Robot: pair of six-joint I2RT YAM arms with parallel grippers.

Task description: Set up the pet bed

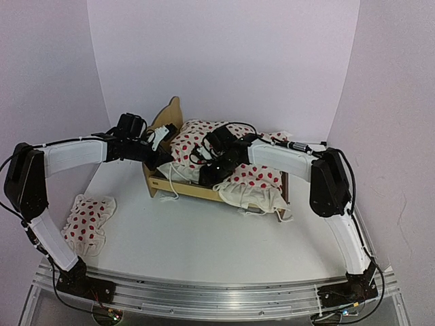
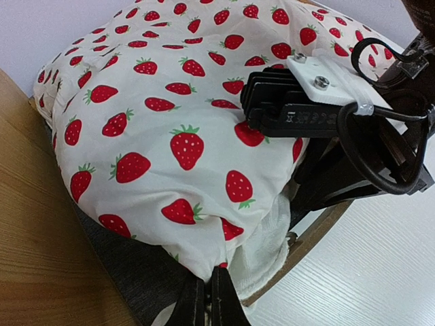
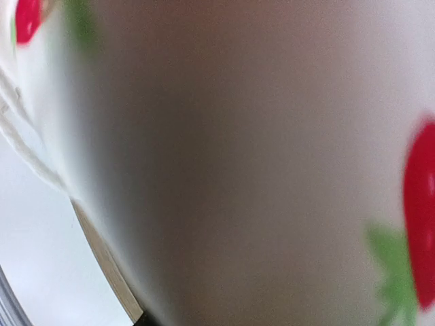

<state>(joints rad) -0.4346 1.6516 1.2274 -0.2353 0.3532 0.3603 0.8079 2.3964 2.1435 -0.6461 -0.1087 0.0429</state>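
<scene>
Counts: one pet bed [image 1: 178,188], one strawberry-print quilt [image 1: 194,139], one matching small pillow [image 1: 88,219], two arms.

Pet bed: light plywood frame on the white table [image 1: 204,238], toward 12 o'clock from table centre. Scalloped headboard [image 1: 172,112] stands up at the bed's 11 o'clock corner. Dark grey mattress pad [image 2: 136,261] shows only as a strip under the quilt in the left wrist view.

Quilt: heaped on the bed, covers most of it. Ruffled edge [image 1: 255,193] spills over the frame at 4 o'clock and touches the table.

Pillow: flat on the table at 8 o'clock, well apart from the bed.

Left gripper [image 2: 209,299]: at the bed's 9 o'clock side. Jaws pressed together, with the quilt's lower edge drawn to a point between the tips; it looks pinched.

Right gripper [image 1: 207,171]: down on the quilt near mid-bed, reaching in from 3 o'clock. Its wrist view is blurred cloth at close range plus a sliver of wooden rail [image 3: 109,275]; no fingers in sight. Jaws part open; cannot tell whether they hold anything.

Writing: a small embossed mark on the right gripper body in the left wrist view, too small to read. A small dark label on the bed's front rail, near its left end.
</scene>
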